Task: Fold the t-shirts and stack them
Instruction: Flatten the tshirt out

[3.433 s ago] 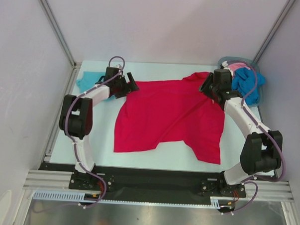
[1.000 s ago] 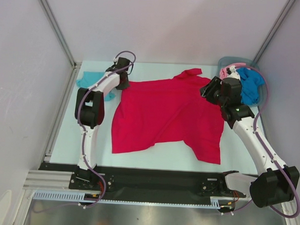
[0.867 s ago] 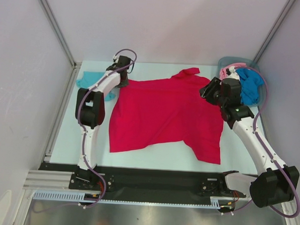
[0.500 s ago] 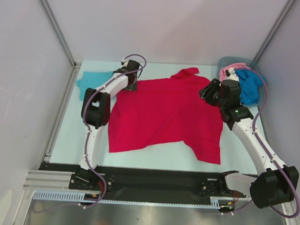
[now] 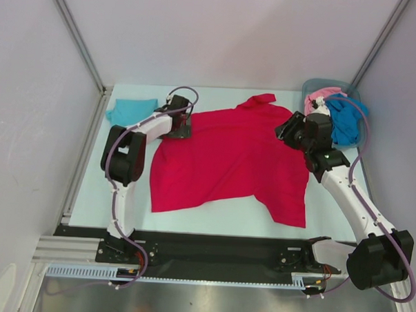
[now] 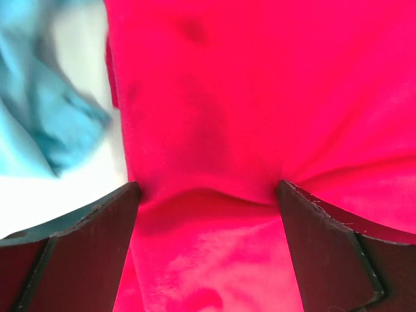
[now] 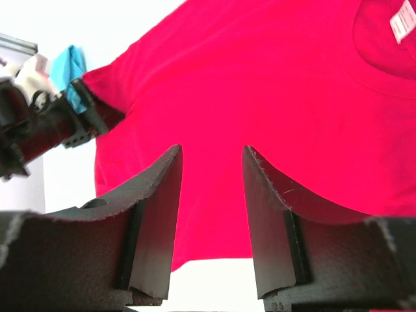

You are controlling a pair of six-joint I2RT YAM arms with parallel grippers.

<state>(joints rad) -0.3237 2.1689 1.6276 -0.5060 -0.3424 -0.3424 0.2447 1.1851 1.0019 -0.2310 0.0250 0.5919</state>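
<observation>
A bright red t-shirt [image 5: 232, 157] lies spread flat across the middle of the table, collar [image 7: 390, 39] toward the right. My left gripper [image 5: 183, 127] rests on its back-left corner. In the left wrist view the left gripper [image 6: 208, 192] is open wide, its fingertips [image 6: 97, 221] pressing down on either side of a low ridge of red cloth [image 6: 214, 117]. My right gripper [image 5: 285, 130] hovers over the shirt's right shoulder. In the right wrist view it [image 7: 211, 156] is open with nothing between the fingers. A light teal t-shirt [image 5: 130, 111] lies at the back left.
A grey bin [image 5: 313, 85] at the back right corner holds a pink shirt [image 5: 320, 96] and a deeper blue shirt [image 5: 347, 121]. Metal frame posts rise at both back corners. The teal cloth [image 6: 45, 110] lies just left of the red shirt's edge.
My left gripper has opened, letting go of the red shirt's corner, and shifted right and nearer along the shirt's back edge. The right arm has hardly moved.
</observation>
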